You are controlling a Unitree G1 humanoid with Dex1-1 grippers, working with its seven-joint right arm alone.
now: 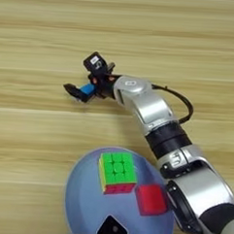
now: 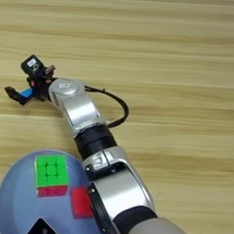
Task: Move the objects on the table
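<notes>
1. Two views, left eye first: right gripper [image 1: 77, 93] reaches far out over the table [image 1: 40, 47], its black fingers open around the flat blue bar [image 1: 88, 89]; the bar's long axis seems to slant from lower left to upper right, though most is hidden.
2. Same view: puzzle cube [image 1: 117, 172] and red cube [image 1: 151, 199] sit on the blue plate [image 1: 83, 195], apparently gathered there; a black-topped block [image 1: 112, 227] lies at the plate's near edge.
3. Right eye view: same pose, the bar between the open fingers near the picture's left edge, well apart from the plate.
</notes>
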